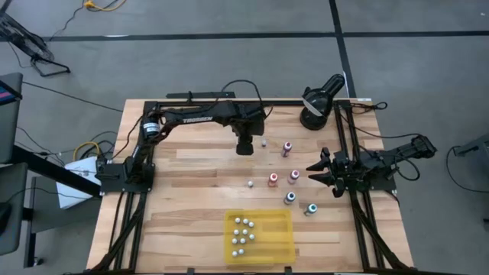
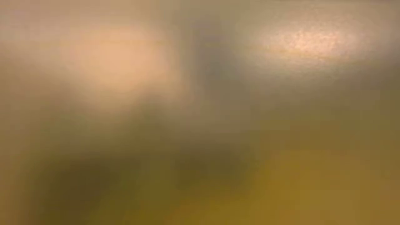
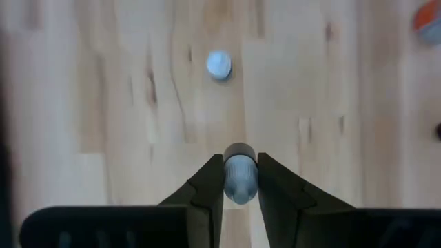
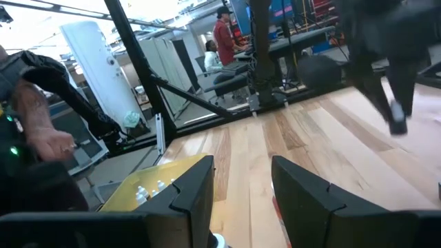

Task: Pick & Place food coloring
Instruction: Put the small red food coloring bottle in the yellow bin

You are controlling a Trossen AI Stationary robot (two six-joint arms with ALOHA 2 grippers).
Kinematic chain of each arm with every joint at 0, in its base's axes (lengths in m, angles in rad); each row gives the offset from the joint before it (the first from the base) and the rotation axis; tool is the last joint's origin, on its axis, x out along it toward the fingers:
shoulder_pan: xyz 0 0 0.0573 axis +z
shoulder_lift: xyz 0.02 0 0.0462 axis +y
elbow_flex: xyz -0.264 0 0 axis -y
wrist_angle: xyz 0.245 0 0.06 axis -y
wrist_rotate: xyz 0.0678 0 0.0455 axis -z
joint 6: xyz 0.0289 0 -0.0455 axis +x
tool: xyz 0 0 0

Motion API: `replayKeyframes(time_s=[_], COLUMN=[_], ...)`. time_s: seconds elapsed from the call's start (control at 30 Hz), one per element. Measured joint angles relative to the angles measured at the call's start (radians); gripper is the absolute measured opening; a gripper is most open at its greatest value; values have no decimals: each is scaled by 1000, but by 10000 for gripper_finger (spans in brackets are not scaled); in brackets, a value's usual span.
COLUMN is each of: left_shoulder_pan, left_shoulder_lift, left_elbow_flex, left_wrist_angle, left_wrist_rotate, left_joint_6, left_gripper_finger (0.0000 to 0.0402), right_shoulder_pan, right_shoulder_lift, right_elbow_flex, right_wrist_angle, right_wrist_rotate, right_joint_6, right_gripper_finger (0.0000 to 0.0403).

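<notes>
The left hand (image 3: pixel 240 180) pinches 1 tiny white-capped bottle (image 3: pixel 240 176) at upper centre of the tabletop (image 1: pixel 191 198). Another white cap (image 3: pixel 218 65) stands just beyond. Colour-capped bottles (image 1: pixel 293 176) dot the middle right; white-capped ones fill the yellow tray (image 1: pixel 279 235). The right hand (image 1: pixel 315 173) waits, fingers parted, at right.

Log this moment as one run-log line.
phase: carry | left gripper: shut on white-capped bottle, far side of table | right gripper: waiting at right edge, jaws apart, nothing held | yellow tray: holds several bottles
</notes>
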Motion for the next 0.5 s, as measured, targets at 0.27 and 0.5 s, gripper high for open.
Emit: replayKeyframes(time_s=[0.27,0.5], left_shoulder_pan=[-77,-201], left_shoulder_lift=[-144,-224], left_elbow_flex=[0,0], left_wrist_angle=[-57,-89], left_wrist_rotate=[0,-1], left_joint_6=[18,-24], left_gripper_finger=[73,74], right_shoulder_pan=[0,0], right_shoulder_lift=[0,0], right_elbow_flex=[0,0], right_wrist_angle=[0,0], right_wrist_rotate=[0,0], right_joint_6=[0,0], right_gripper_finger=[139,137])
